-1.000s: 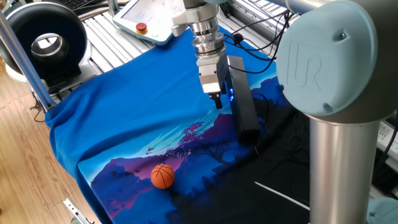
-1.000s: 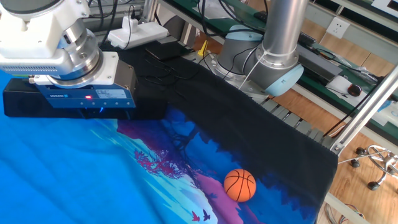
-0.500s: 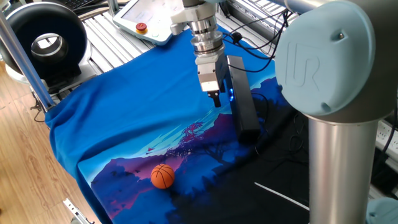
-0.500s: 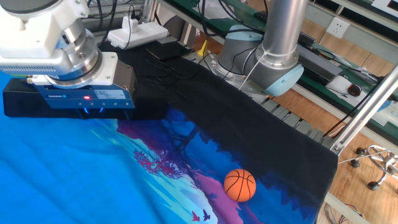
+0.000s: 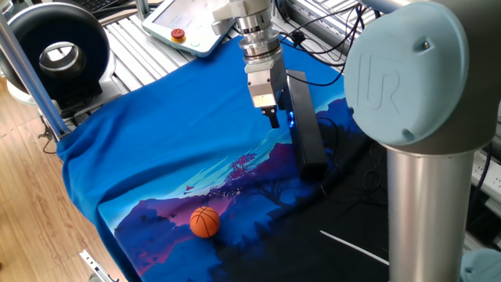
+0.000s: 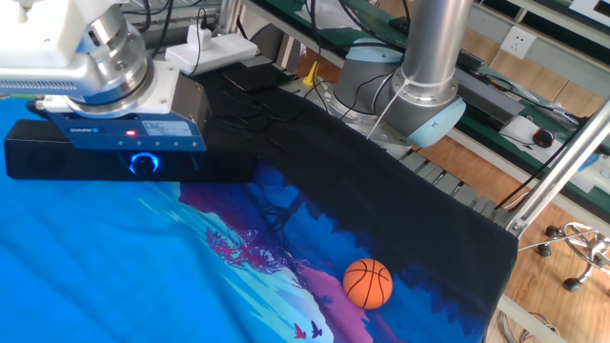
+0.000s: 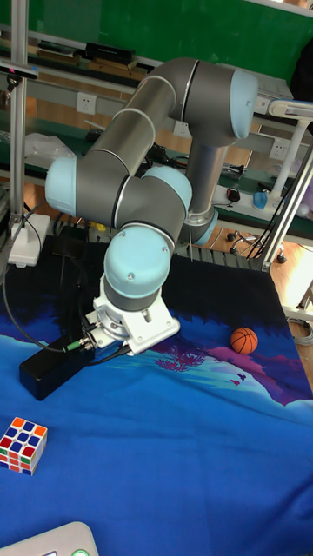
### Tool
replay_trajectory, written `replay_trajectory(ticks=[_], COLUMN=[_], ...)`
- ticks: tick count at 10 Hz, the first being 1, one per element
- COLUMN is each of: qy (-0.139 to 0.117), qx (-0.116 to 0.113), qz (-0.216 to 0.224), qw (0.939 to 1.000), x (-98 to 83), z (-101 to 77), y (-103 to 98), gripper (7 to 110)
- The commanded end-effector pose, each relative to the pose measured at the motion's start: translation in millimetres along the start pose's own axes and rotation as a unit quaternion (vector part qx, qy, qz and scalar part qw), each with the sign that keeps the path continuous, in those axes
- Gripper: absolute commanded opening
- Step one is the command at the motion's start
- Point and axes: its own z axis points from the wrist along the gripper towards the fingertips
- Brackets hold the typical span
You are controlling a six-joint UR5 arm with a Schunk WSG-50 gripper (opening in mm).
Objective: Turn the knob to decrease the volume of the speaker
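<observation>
In one fixed view, the claw (image 5: 274,119) hangs beside the long black speaker (image 5: 304,129); whether its fingers are apart I cannot tell. In the other fixed view, the knob (image 6: 144,163) glows blue on the speaker's front, uncovered. In the tall fixed view, the speaker lies near the bench's left edge.

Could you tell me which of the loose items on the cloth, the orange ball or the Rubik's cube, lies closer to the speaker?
The Rubik's cube does: it sits just past the near end of the speaker, while the orange ball rests far off toward the cloth's other side.

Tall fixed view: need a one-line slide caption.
UR5 arm bent low over the black speaker on a blue cloth, Rubik's cube front left, orange ball to the right.
</observation>
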Motion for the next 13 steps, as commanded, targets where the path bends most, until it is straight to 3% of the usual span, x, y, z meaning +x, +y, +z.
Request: replay_trajectory(ticks=[1, 7, 13], qy=[0.024, 0.019, 0.015], qx=[-0.013, -0.017, -0.006], qz=[0.021, 0.02, 0.022], qw=[0.9994, 0.9995, 0.9996], x=[15.3, 10.8, 0.6], z=[1.7, 1.5, 5.5], y=[8, 10, -1], gripper=[66, 66, 66])
